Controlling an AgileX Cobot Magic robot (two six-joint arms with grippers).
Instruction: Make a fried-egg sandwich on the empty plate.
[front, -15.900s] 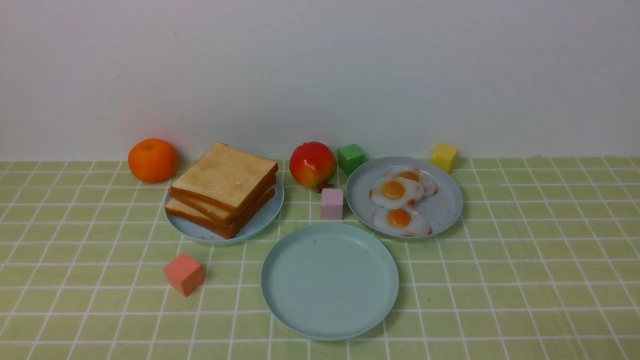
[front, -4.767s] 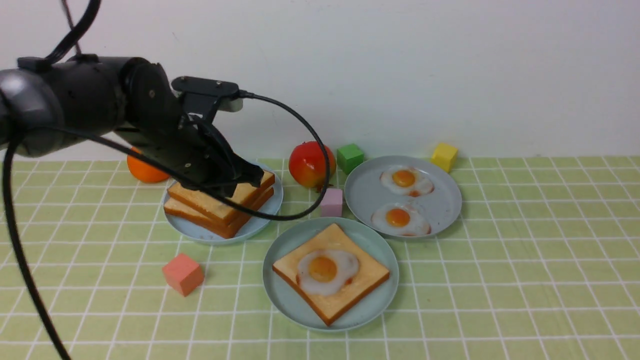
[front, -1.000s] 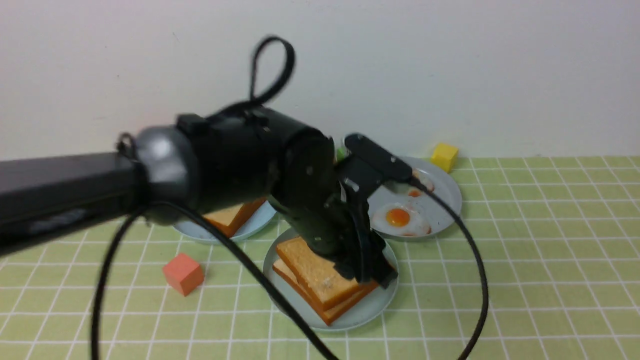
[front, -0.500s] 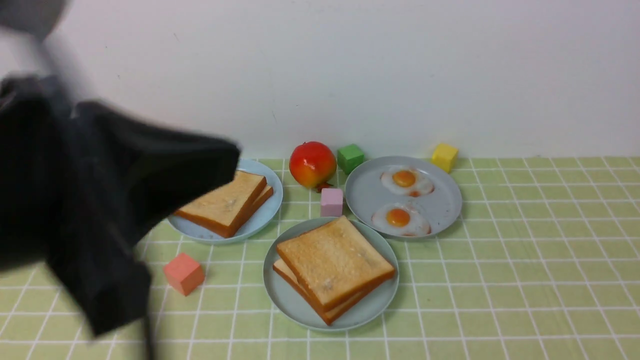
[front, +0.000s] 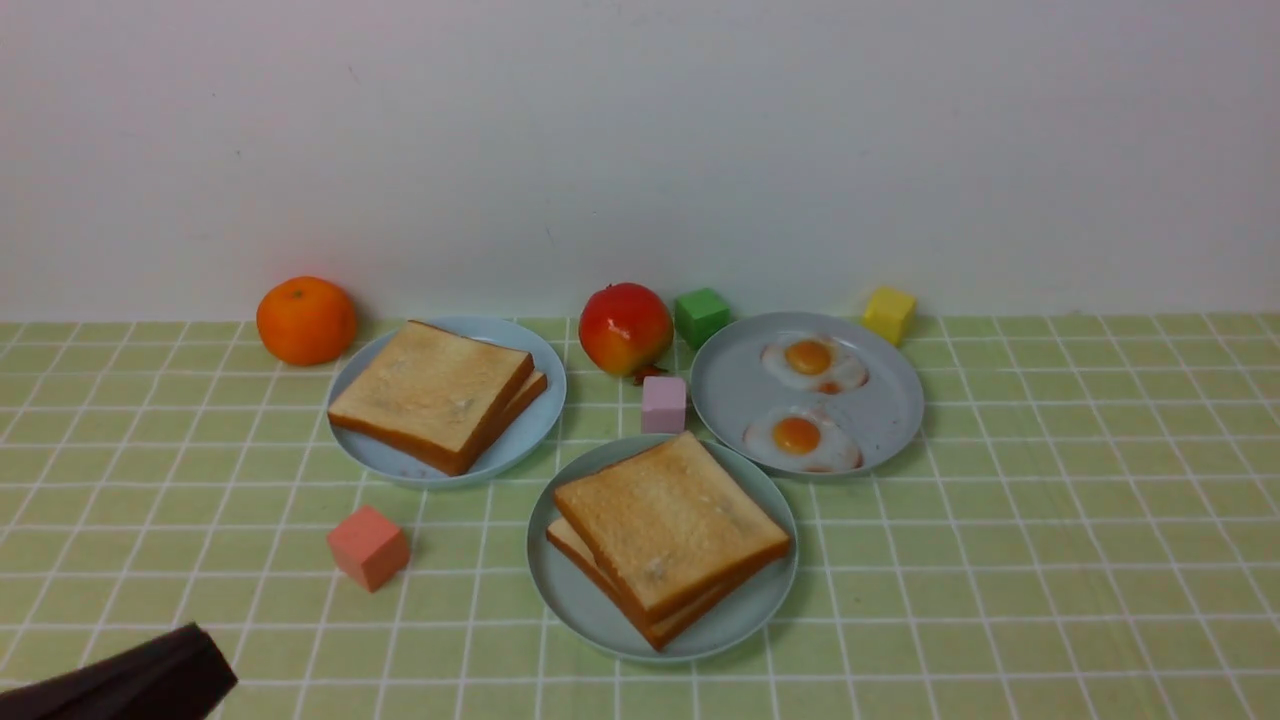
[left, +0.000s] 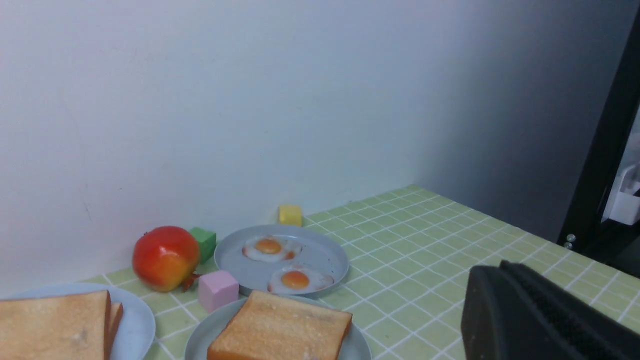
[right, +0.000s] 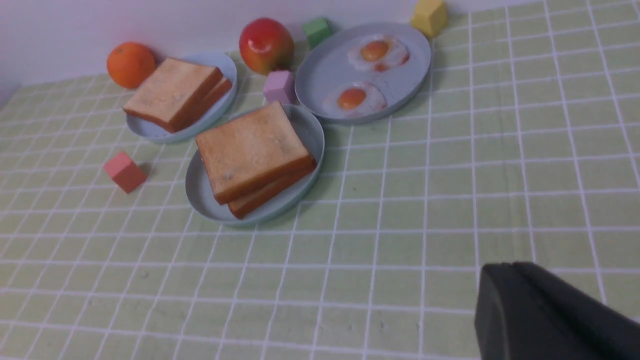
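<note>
Fried-egg sandwich (front: 670, 525) placed on the mint-teal plate (front: 575, 600), at the near middle of the table (front: 1050, 600). Top toast slice set askew over the bottom one, corners not lined up (egg between them hidden from view). Left gripper (left: 505, 267) closed, nothing held; dark part of the left arm (front: 150, 680) seen at the near left corner in the front view, well apart from the plate. Right gripper (right: 507, 267) also closed and empty, seen only in its own wrist view.

Just beyond the mint-teal plate, a pink block (front: 664, 405) is seen. Beyond and to the right, two fried eggs (front: 797, 436) are laid apart on the grey-blue plate (front: 890, 400). Beyond and to the left, two toast slices (front: 435, 390) are stacked on the light blue plate (front: 535, 410), the upper one turned a little off the lower. A coral block (front: 368, 548) is placed left of the sandwich, nearer than the light blue plate. Along the wall (front: 640, 150): orange (front: 306, 321) by the light blue plate, red pomegranate (front: 626, 330) between the two far plates, green block (front: 702, 318) beside it, yellow block (front: 889, 315) at the grey-blue plate's far edge. Table covered with a green cloth (white grid lines).
</note>
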